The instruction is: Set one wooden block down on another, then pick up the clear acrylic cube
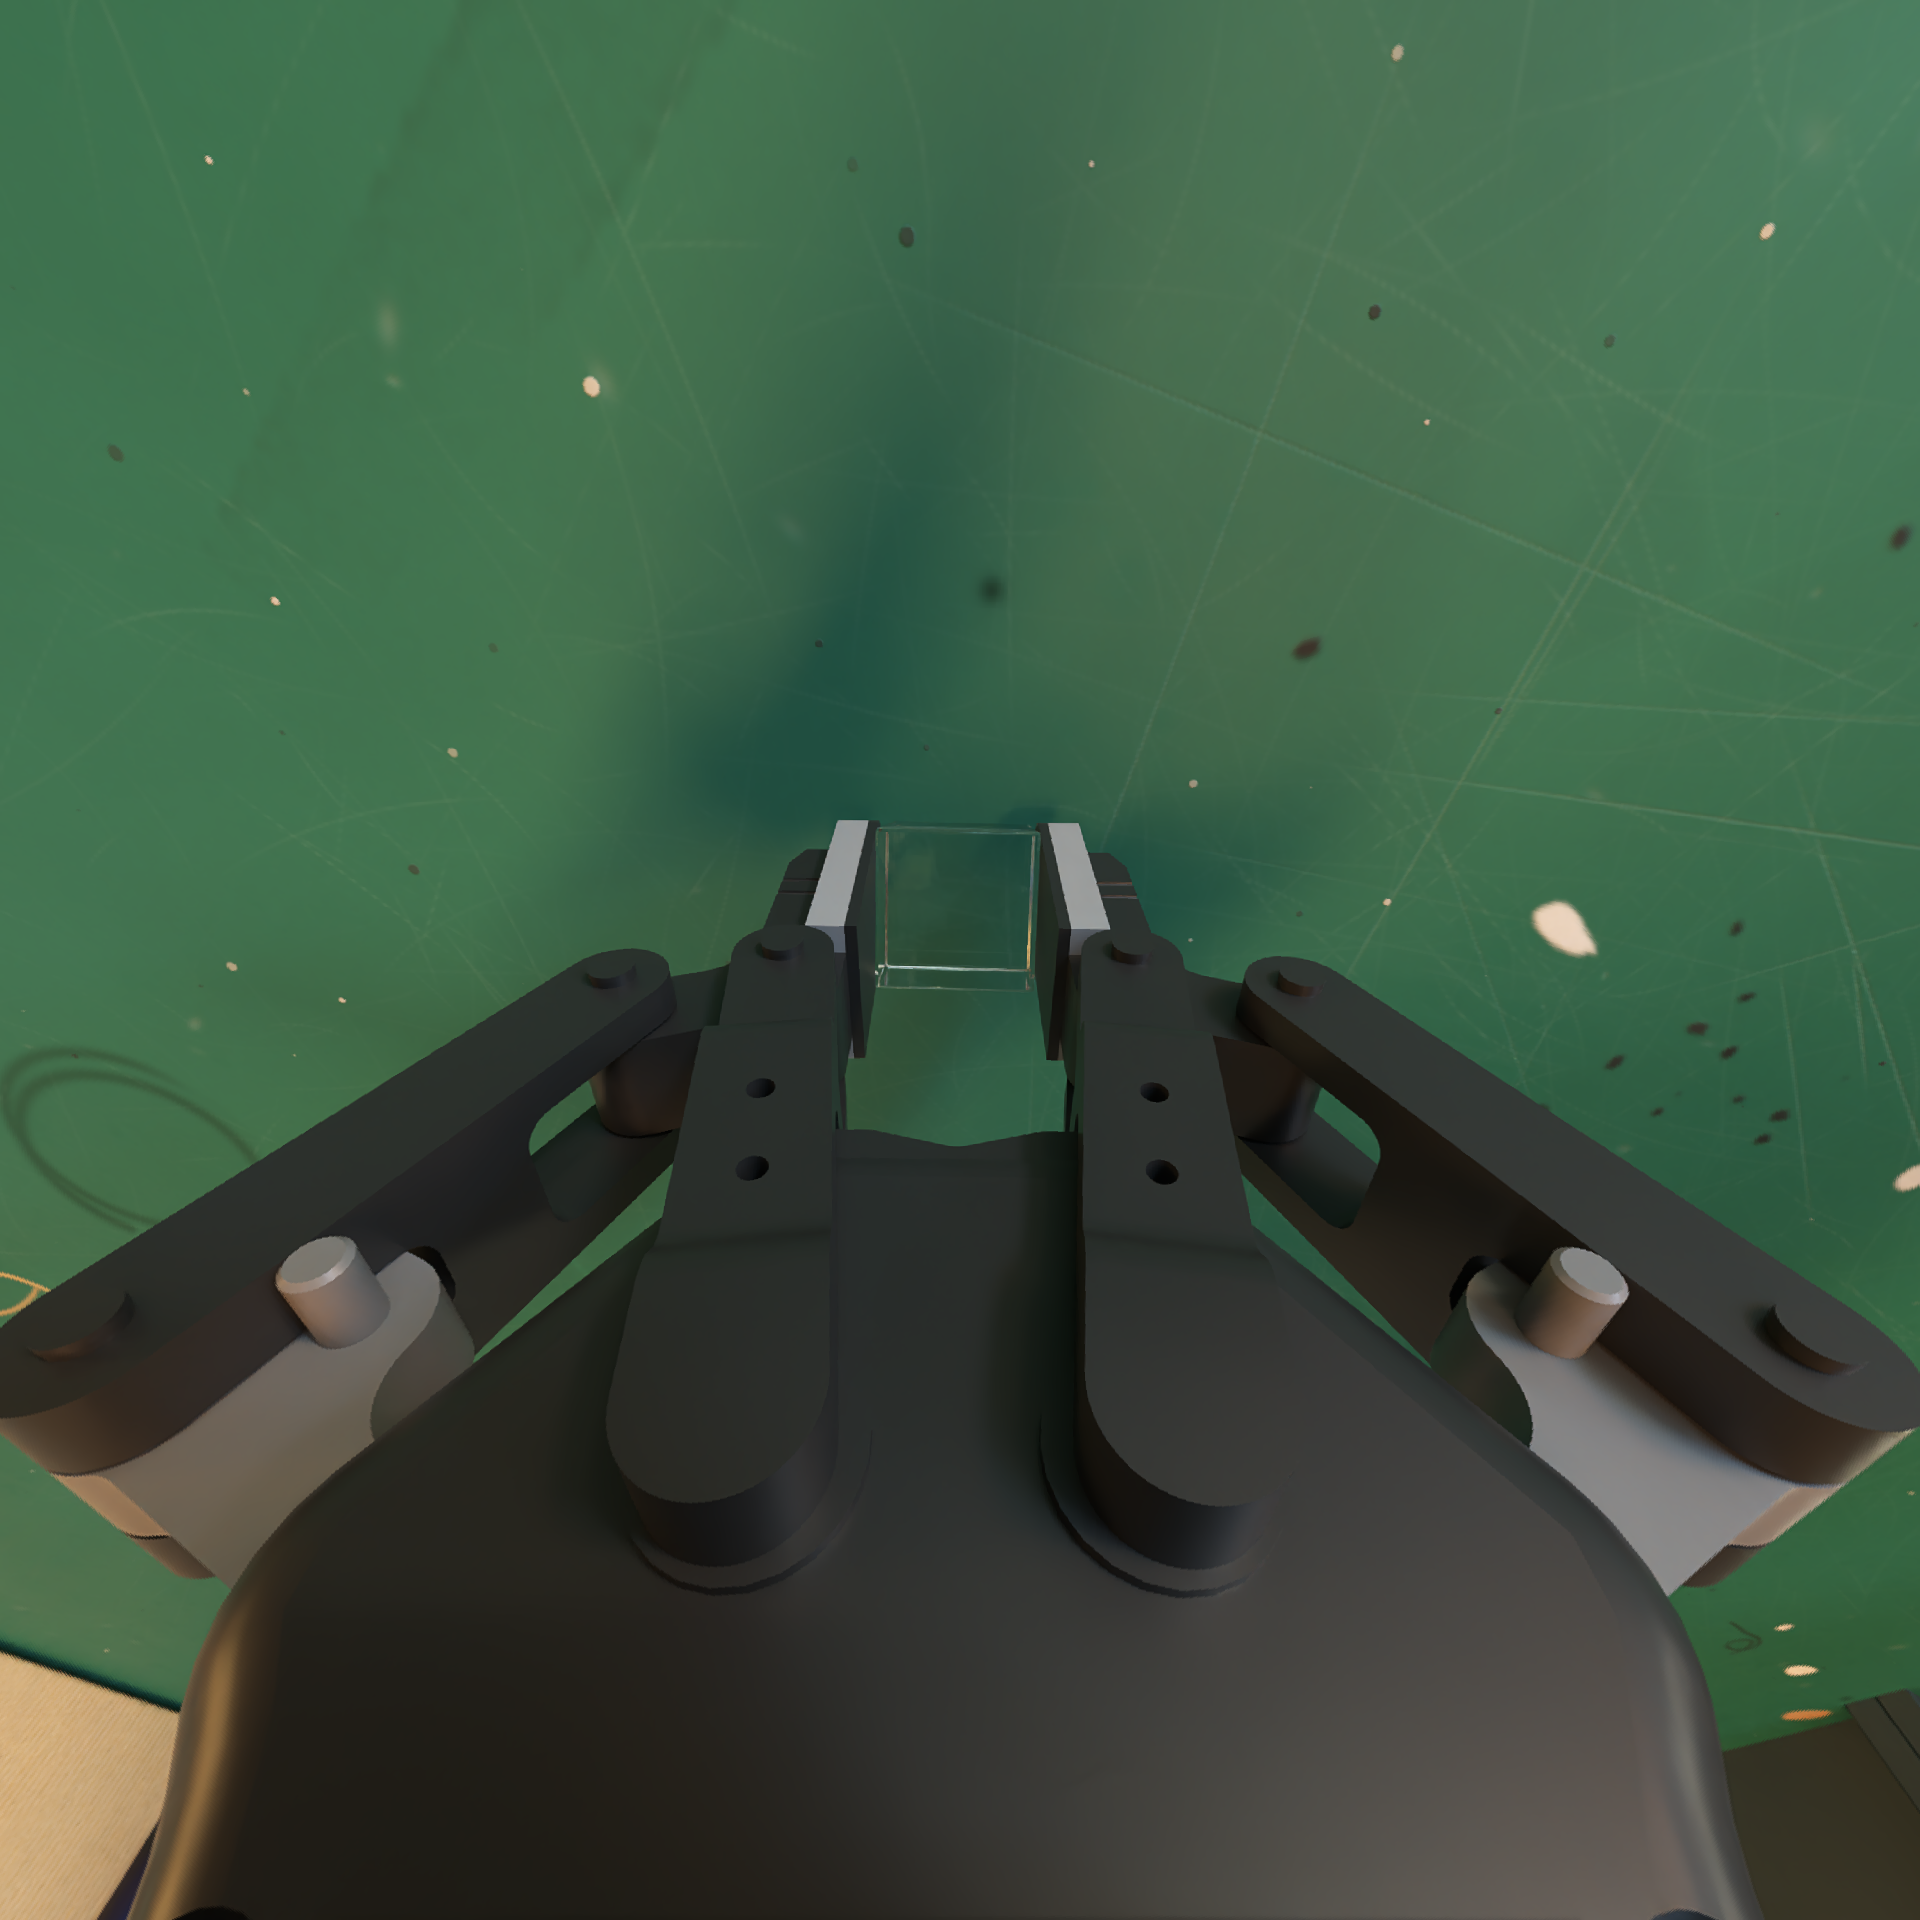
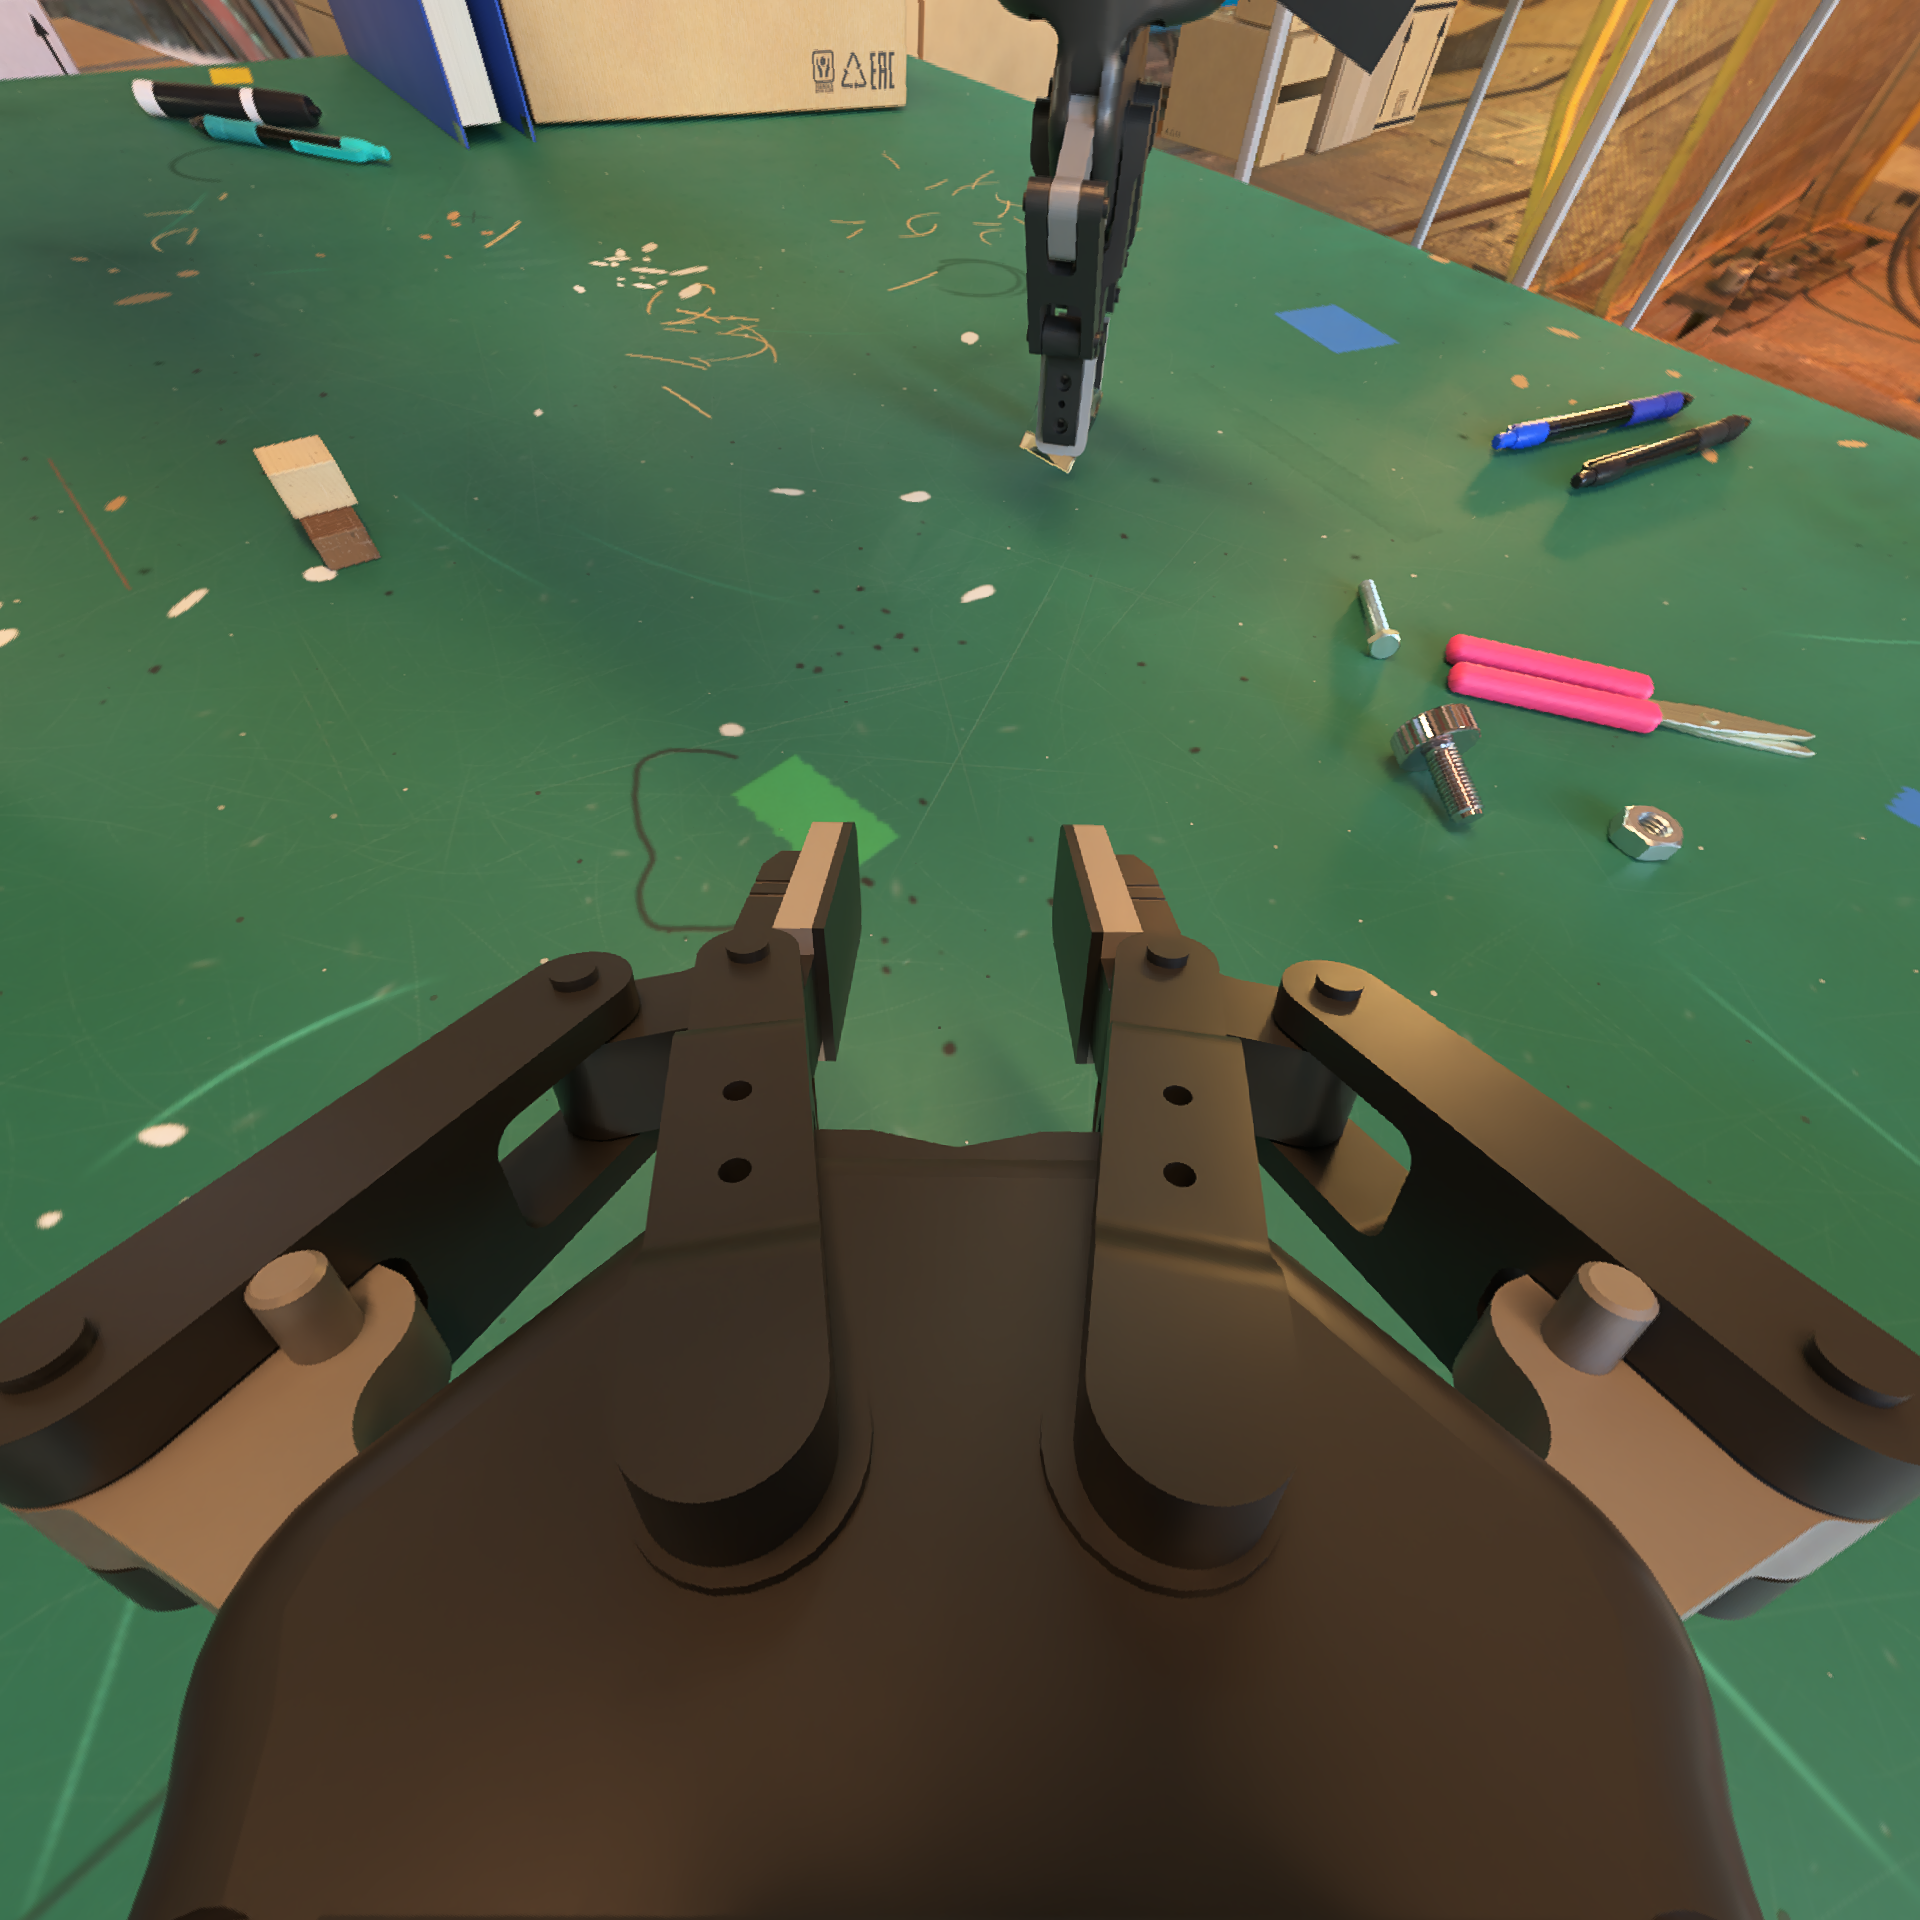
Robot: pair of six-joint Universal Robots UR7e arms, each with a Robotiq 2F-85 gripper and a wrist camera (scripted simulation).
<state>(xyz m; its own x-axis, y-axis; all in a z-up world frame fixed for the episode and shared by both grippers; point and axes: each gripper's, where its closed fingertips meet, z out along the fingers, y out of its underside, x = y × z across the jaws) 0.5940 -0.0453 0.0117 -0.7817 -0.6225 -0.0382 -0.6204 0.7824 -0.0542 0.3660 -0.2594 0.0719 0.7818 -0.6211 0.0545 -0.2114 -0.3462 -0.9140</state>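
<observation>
The clear acrylic cube (image 1: pixel 956 899) sits between the pads of my left gripper (image 1: pixel 956 862), which is shut on it, low over the green mat (image 1: pixel 1351 520). In the right wrist view the same gripper (image 2: pixel 1062 442) points straight down with the cube (image 2: pixel 1047 454) at its tip, at or just above the mat; I cannot tell which. A light wooden block (image 2: pixel 307 478) stands on a dark brown wooden block (image 2: pixel 341 540) at the left. My right gripper (image 2: pixel 956 862) is open and empty, well above the mat (image 2: pixel 520 675).
Two bolts (image 2: pixel 1439 764), a nut (image 2: pixel 1645 831) and a pink-handled tool (image 2: pixel 1558 686) lie at the right. Pens (image 2: pixel 1621 426) lie farther back right. Markers (image 2: pixel 260 120), a blue binder (image 2: pixel 457 62) and a cardboard box (image 2: pixel 707 52) stand along the far edge.
</observation>
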